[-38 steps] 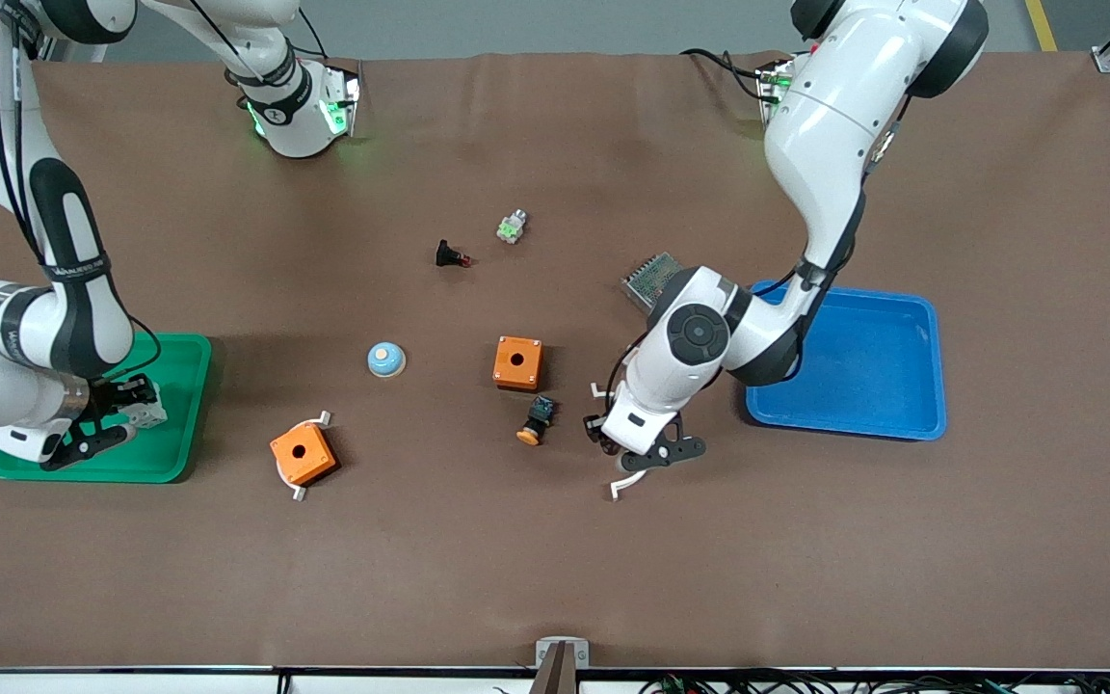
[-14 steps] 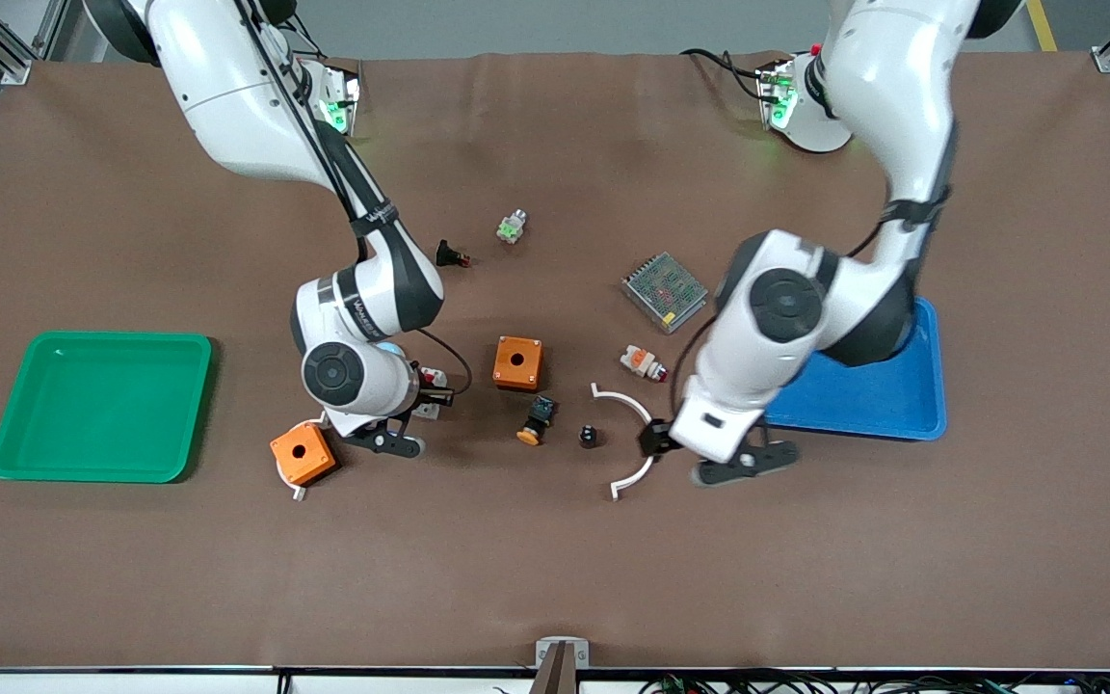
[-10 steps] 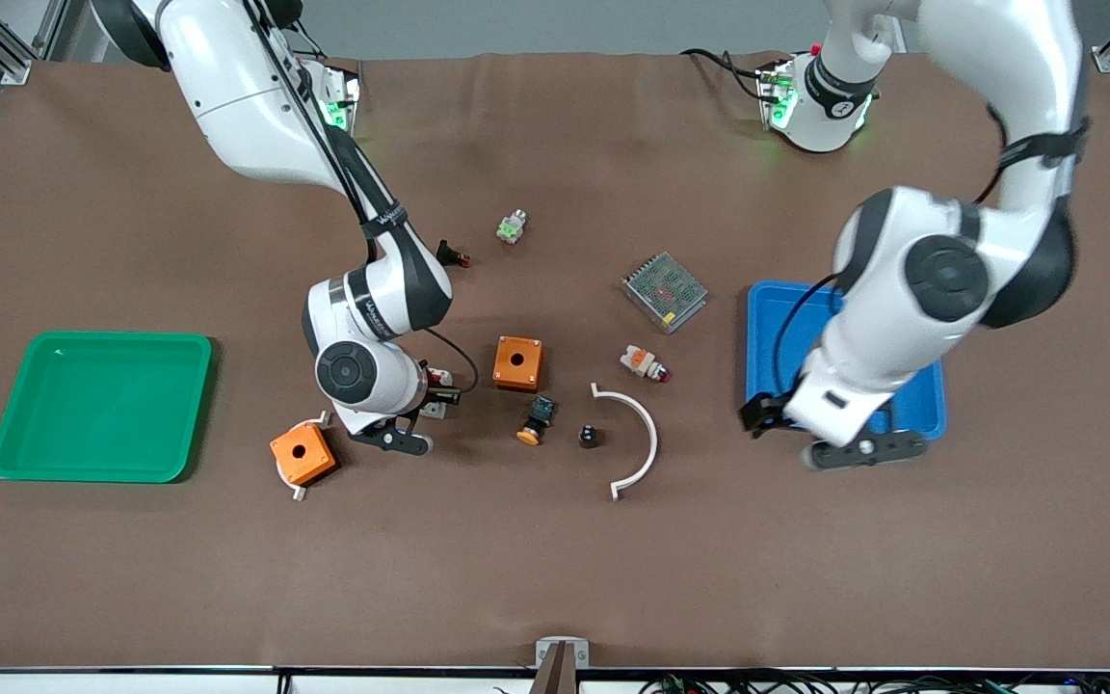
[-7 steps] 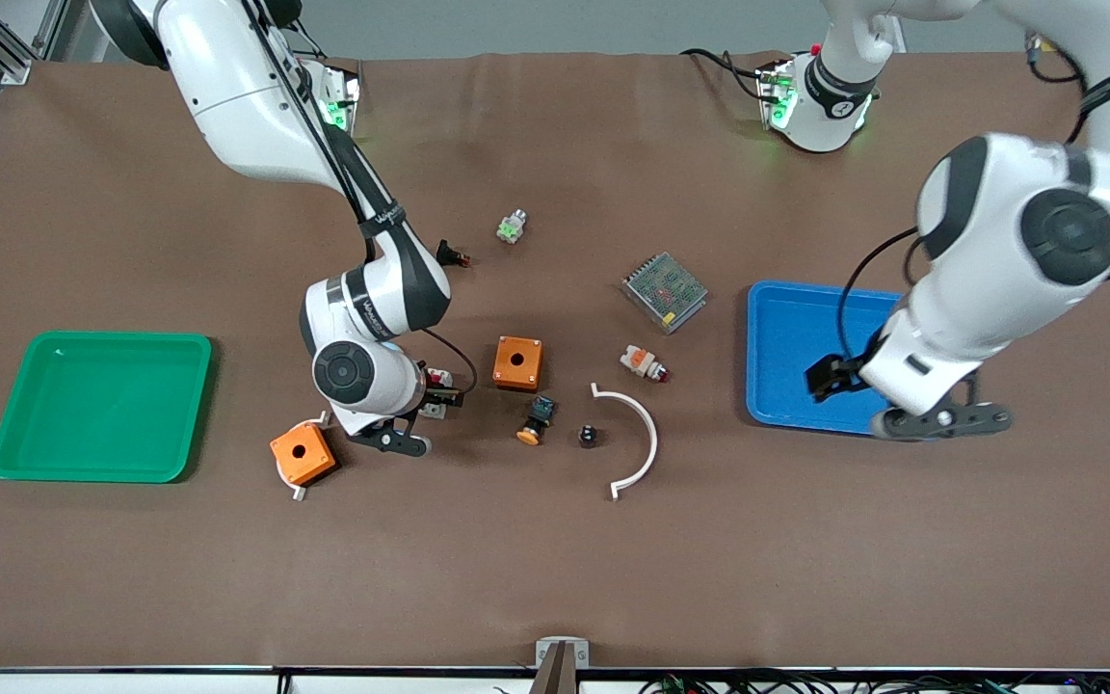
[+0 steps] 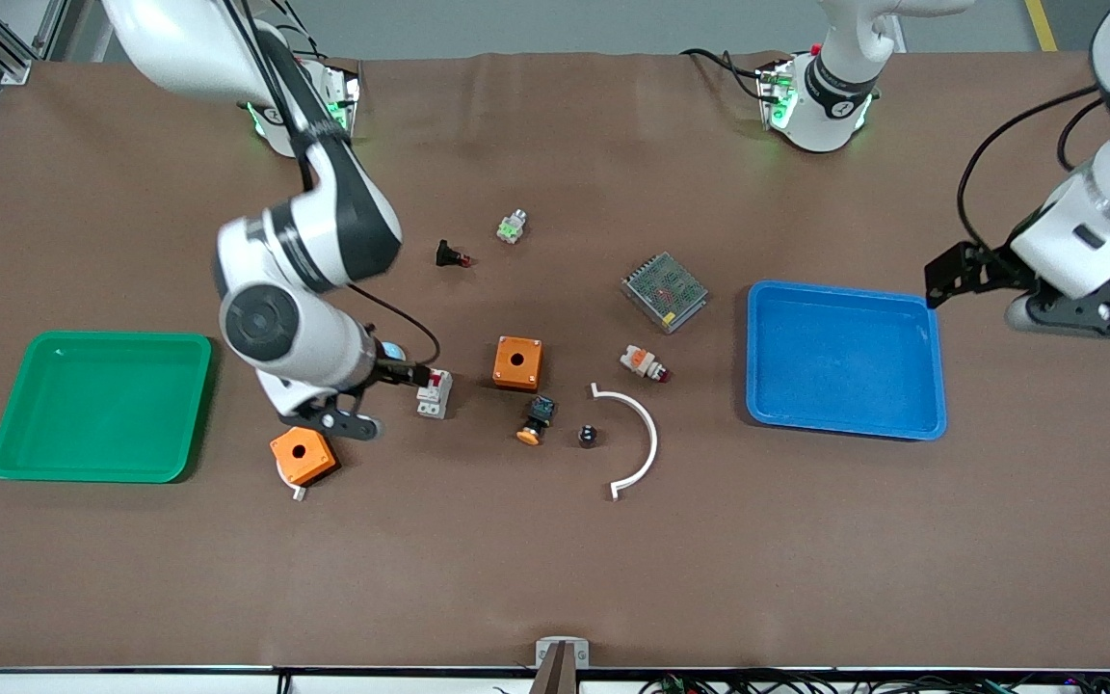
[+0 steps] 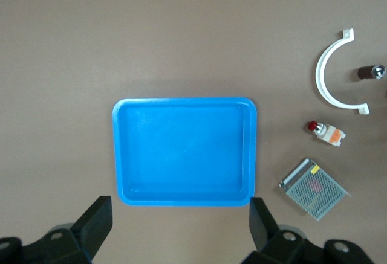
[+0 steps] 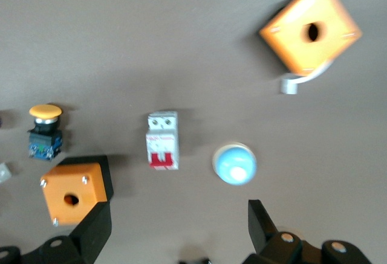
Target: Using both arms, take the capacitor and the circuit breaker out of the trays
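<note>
From the front camera, the breaker (image 5: 435, 393) is lying on the brown table (image 5: 555, 559), between the orange box with the round hole (image 5: 517, 362) and the right gripper (image 5: 389, 397), which is hanging just beside it toward the right arm's end of the table. The capacitor (image 5: 589, 436) is sitting on the mat between the orange-capped push-button (image 5: 536, 421) and the white curved strip (image 5: 634, 441) — touching neither. A second orange box (image 5: 303, 456) is resting nearer the camera than the right gripper, and the green tray (image 5: 100, 406) is lying toward the right arm's end. The left gripper (image 5: 1046, 294) is hovering off the blue tray (image 5: 844, 359), toward the left arm's end of the table; its fingers are standing apart, holding nothing.

In the left wrist view, the two fingertips (image 6: 97, 225) are standing wide apart over bare mat, with the blue tray (image 6: 184, 152) lying between them farther off. The white curved strip (image 6: 340, 74), the capacitor (image 6: 370, 72), a white-and-orange button (image 6: 326, 133) and a metal mesh unit (image 6: 314, 188) are lying to one side.

In the right wrist view, the fingers (image 7: 91, 225) are spread wide and holding nothing — the breaker (image 7: 163, 140) is lying flat on the mat, free of them. A blue dome (image 7: 234, 163) is sitting just beside it, with both orange boxes (image 7: 74, 193) (image 7: 311, 33) and the push-button (image 7: 44, 132) around.
</note>
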Robot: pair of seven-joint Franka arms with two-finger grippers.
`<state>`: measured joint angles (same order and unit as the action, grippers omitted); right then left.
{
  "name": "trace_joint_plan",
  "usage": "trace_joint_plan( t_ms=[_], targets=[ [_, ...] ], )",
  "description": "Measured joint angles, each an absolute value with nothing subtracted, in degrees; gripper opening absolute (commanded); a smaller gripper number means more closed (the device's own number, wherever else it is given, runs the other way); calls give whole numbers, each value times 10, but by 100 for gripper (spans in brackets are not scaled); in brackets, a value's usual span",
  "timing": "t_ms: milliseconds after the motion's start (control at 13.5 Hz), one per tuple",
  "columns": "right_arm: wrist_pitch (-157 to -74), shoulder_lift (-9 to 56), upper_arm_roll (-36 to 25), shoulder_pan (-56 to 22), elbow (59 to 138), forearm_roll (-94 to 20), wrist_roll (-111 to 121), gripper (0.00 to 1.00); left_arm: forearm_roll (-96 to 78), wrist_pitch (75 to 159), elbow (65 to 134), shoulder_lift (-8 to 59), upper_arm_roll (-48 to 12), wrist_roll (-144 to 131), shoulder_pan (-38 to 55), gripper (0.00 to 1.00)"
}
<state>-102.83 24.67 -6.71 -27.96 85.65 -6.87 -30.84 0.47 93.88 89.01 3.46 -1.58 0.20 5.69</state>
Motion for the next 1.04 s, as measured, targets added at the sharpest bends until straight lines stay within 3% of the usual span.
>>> trace_joint_plan(
  t_ms=[370, 1037],
  targets=[
    [-926, 127, -71, -199, 861, -46, -194, 100, 5, 932, 901, 0, -18, 5, 47, 100],
    [-884, -9, -73, -83, 897, 8, -8, 100, 5, 932, 878, 2, -18, -1, 45, 100]
  ],
)
